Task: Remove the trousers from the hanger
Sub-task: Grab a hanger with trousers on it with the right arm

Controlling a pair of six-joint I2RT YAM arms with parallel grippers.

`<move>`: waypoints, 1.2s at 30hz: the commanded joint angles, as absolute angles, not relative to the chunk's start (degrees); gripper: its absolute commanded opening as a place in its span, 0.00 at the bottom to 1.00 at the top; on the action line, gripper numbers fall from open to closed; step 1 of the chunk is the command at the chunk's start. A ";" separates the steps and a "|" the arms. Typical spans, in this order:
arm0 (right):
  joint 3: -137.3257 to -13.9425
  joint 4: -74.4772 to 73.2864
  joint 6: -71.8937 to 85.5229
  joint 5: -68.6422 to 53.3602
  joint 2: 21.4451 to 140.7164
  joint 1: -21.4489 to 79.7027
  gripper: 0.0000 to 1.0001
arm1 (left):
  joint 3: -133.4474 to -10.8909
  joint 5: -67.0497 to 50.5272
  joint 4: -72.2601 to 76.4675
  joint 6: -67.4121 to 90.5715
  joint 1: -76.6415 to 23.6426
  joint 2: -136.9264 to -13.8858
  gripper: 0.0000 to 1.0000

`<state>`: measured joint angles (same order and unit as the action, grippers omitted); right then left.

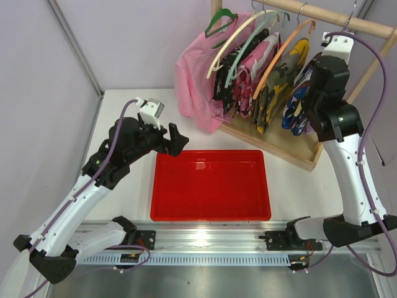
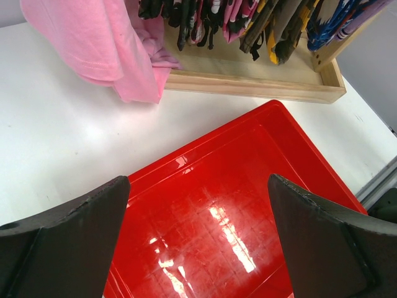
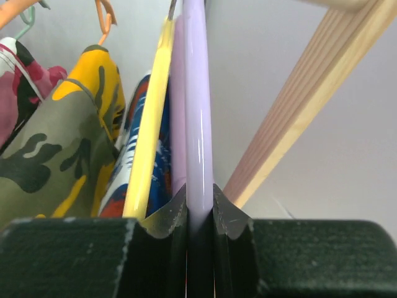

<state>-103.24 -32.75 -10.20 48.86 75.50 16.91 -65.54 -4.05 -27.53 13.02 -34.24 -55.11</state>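
White table (image 1: 124,112) is seen carrying a red tray (image 1: 211,153) and a wooden rack (image 1: 291,155). Over the tray's far left corner the left claw (image 2: 198,186) is spread wide, with nothing in it. The right claw (image 3: 198,192) is pinched narrowly on a glossy lavender hanger (image 3: 197,93) at the rack's right end. Pale lavender trousers (image 3: 178,112) are hung just beside it, and black speckled trousers (image 1: 222,84) further left.

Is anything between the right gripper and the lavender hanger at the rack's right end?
Nothing visible. The right gripper has its jaws closed on the lavender hanger. In the wrist view the yellow hanger lies beside it on one side and the wooden post on the other, both outside the jaws.
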 commanded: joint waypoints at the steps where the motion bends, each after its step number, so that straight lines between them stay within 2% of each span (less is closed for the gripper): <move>1: -111.70 -22.66 -12.05 52.20 74.62 18.01 0.00 | -65.83 -3.78 -25.93 13.01 -34.45 -54.84 0.99; 8: -113.20 -28.65 -5.37 51.86 71.99 19.77 0.00 | -66.18 -4.22 -25.93 12.92 -34.45 -54.93 0.99; 14: -108.64 -30.50 -1.23 51.42 66.55 21.18 0.00 | -65.48 -5.18 -25.58 13.18 -34.45 -54.58 0.99; 24: -100.38 -37.52 5.53 44.66 56.97 21.45 0.00 | -64.51 -9.31 -24.08 14.15 -34.45 -53.88 0.99; 28: -97.30 -40.42 8.08 38.16 52.65 21.45 0.00 | -65.12 -13.96 -23.03 14.85 -34.45 -55.01 0.99; 36: -96.25 -53.51 15.90 37.88 46.33 21.45 0.00 | -66.53 -16.96 -21.71 15.56 -34.72 -56.69 1.00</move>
<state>-95.48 -55.13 11.35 38.50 48.88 21.15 -64.77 -14.24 -24.43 14.63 -34.33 -56.25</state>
